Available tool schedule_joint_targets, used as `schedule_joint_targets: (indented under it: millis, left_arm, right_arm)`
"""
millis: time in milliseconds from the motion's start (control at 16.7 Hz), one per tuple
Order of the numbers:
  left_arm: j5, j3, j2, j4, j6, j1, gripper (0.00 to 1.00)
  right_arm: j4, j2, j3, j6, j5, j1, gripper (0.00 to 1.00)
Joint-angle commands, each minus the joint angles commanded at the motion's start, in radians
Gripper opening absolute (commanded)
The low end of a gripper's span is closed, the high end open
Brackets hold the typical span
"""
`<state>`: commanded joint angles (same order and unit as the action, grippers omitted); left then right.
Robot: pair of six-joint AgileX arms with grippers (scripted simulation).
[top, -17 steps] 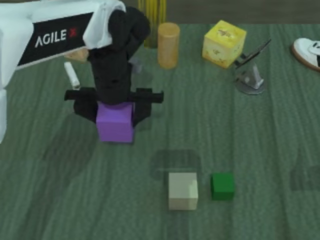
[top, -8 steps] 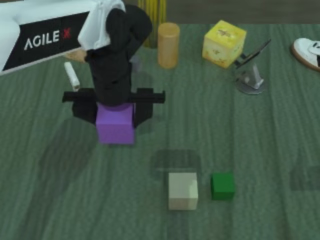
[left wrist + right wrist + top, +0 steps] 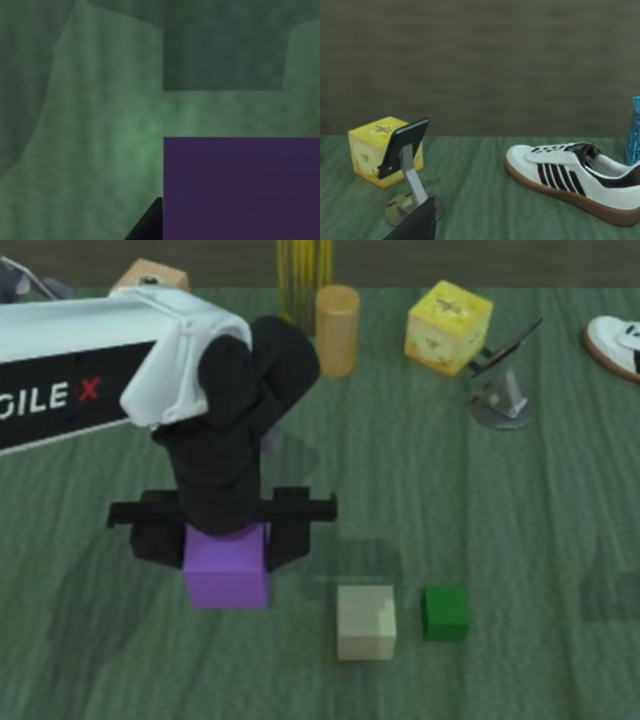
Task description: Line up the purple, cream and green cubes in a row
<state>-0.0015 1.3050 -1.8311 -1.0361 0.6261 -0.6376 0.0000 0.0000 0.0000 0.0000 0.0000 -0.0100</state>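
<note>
The left tool [image 3: 226, 540] was clenched on the large matte purple cube [image 3: 226, 567], apparently just above the surface near its front edge, left of the cream cube [image 3: 366, 621] and small green cube [image 3: 445, 612], to extend their row.

My left gripper [image 3: 226, 540] sits over the purple cube [image 3: 226, 568], so from above the cube's far part is covered and I can't see where the fingers meet its sides. In the left wrist view the purple cube [image 3: 240, 187] runs off the frame's edges, and only a dark corner of one finger [image 3: 147, 225] shows. The left arm itself is cut off by the top view's left edge. My right gripper is outside the top view; its wrist camera catches only a dark sliver of it. The white sneaker [image 3: 615, 345] is clipped at the top view's right edge, and a glittery blue object [image 3: 634, 130] is cut off in the right wrist view.
</note>
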Motion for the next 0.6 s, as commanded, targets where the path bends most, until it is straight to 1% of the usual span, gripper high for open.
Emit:
schedule_joint_targets:
  millis: [360,600]
  left_arm:
    - [0.000,-0.017,-0.002,0.016,0.002,0.001,0.00]
    - [0.000,-0.102,-0.050,0.156,0.005,-0.001,0.00]
  right_arm:
    - [0.000,0.000,0.000,0.000,0.000,0.000,1.00]
    - [0.000,0.000,0.000,0.000,0.000,0.000,1.00]
